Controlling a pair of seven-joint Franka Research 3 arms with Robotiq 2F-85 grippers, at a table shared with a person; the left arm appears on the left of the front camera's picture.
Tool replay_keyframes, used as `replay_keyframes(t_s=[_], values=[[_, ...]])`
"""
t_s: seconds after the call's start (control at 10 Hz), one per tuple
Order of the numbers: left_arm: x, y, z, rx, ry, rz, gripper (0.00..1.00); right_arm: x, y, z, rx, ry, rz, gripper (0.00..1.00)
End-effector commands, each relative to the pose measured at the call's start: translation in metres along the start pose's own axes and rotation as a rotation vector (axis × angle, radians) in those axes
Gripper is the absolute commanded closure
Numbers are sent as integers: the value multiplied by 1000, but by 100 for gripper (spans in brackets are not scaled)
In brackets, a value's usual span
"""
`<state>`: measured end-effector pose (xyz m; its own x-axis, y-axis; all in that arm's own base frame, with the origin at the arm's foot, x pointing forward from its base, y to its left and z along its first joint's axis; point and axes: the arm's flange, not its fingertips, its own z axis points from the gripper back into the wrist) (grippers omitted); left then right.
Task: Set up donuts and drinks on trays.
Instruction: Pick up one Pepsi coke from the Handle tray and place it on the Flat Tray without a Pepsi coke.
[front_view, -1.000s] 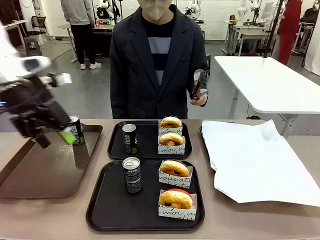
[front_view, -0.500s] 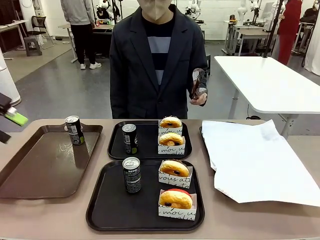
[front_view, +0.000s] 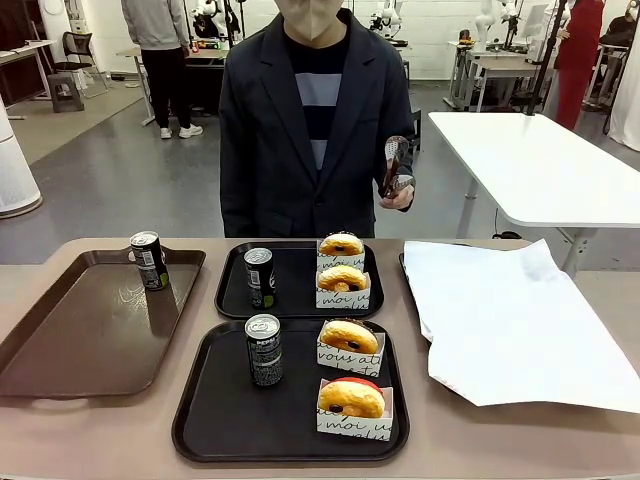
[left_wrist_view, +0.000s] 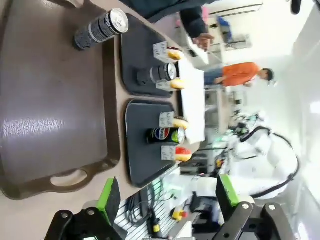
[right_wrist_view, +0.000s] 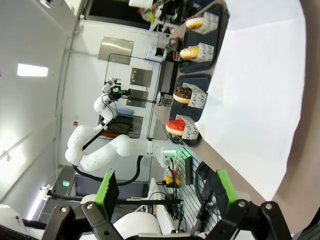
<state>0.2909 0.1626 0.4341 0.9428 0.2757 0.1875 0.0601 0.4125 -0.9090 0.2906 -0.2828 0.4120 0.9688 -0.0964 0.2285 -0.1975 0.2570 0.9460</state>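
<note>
Two black trays (front_view: 200, 400) each with a can (front_view: 264, 350) and two donuts (front_view: 350, 398), brown tray (front_view: 70, 340) left of them, left fingers (left_wrist_view: 109, 194) apart, right fingers (right_wrist_view: 107, 189) apart

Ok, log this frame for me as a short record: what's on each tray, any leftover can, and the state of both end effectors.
near black tray: one can, two donuts
far black tray: one can, two donuts
brown tray: one spare can, upright at far corner
white paper sheet: on table, right side
left end effector: open, holding nothing
right end effector: open, holding nothing
</note>
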Motion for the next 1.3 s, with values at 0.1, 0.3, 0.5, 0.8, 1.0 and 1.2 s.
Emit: replay_keyframes(t_s=[0.1, 0.3, 0.5, 0.8, 1.0, 1.2], values=[[-25, 34, -12, -210, 44, 19, 0, 0, 1, 0, 8, -2, 7, 0], [-24, 25, -3, -205, 55, 26, 0, 0, 1, 0, 8, -2, 7, 0], [-23, 12, -1, -192, 63, 10, 0, 0, 1, 0, 8, -2, 7, 0], [-19, 30, -4, -215, 64, 37, 0, 0, 1, 0, 8, -2, 7, 0], [-19, 30, -4, -215, 64, 37, 0, 0, 1, 0, 8, -2, 7, 0], [-19, 30, -4, -215, 64, 37, 0, 0, 1, 0, 8, -2, 7, 0]])
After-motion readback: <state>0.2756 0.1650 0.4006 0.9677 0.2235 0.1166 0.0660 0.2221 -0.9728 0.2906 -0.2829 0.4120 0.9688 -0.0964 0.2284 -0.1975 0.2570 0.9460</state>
